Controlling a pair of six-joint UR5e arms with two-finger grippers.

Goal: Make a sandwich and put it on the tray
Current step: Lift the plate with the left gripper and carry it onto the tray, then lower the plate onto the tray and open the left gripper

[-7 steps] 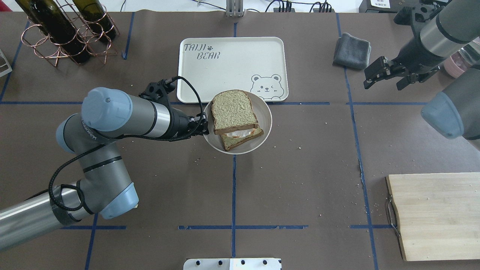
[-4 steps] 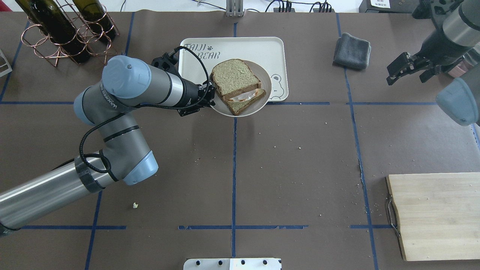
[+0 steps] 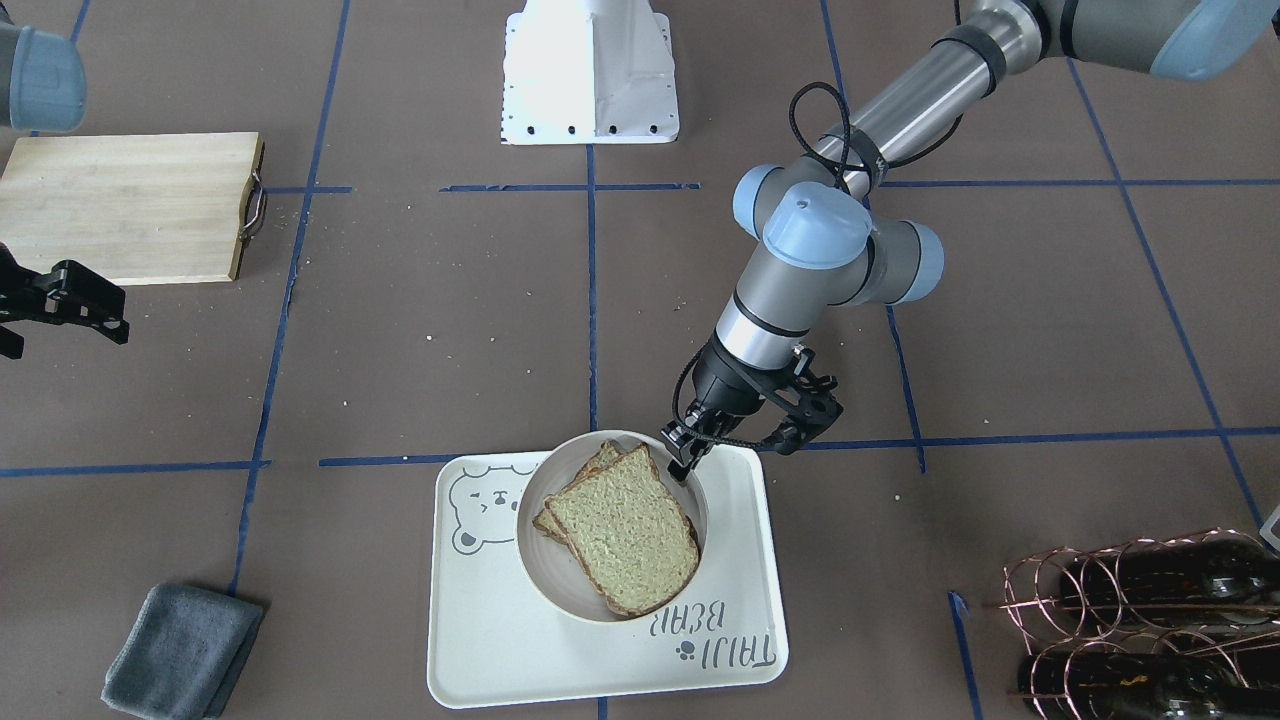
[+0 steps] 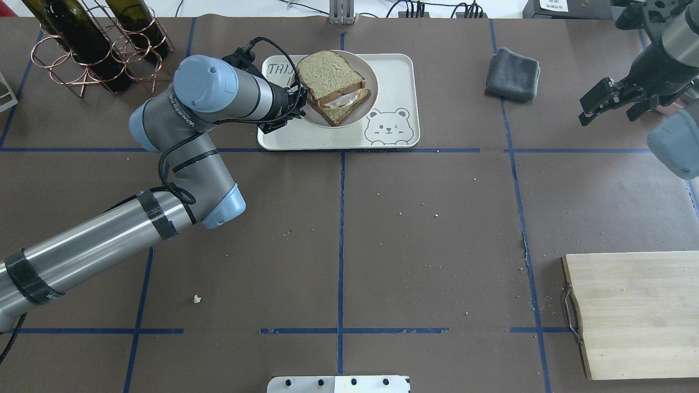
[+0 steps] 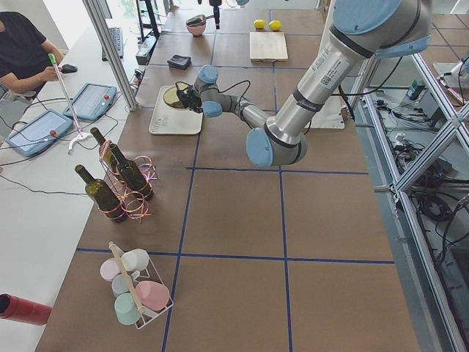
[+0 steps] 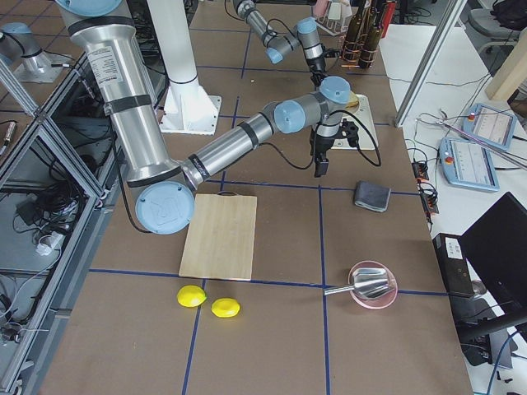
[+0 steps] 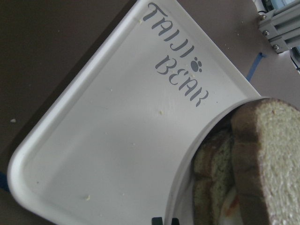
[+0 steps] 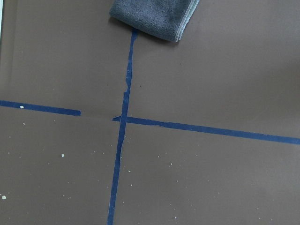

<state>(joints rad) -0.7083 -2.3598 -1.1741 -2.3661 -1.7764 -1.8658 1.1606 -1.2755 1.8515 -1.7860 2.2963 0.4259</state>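
Observation:
The sandwich (image 4: 330, 73), two brown-crusted bread slices with white egg showing between them, lies on a small round white plate (image 4: 369, 76). My left gripper (image 4: 297, 106) is shut on the plate's left rim and holds it over the middle of the cream tray (image 4: 393, 76); I cannot tell whether the plate touches the tray. The front view shows the gripper (image 3: 685, 455), plate (image 3: 535, 570), sandwich (image 3: 625, 530) and tray (image 3: 480, 620). The left wrist view shows the tray (image 7: 117, 131), the plate rim (image 7: 206, 136) and the sandwich (image 7: 267, 159). My right gripper (image 4: 609, 114) is open and empty at the far right.
A folded grey cloth (image 4: 512, 66) lies right of the tray, below my right wrist (image 8: 154, 16). A wooden cutting board (image 4: 636, 314) sits at the near right. Wine bottles in a copper rack (image 4: 98, 43) stand at the far left. Crumbs dot the table.
My left arm has carried the plate with the sandwich away from the robot, from the table in front of the tray to over the tray. My right arm has drawn back to the right.

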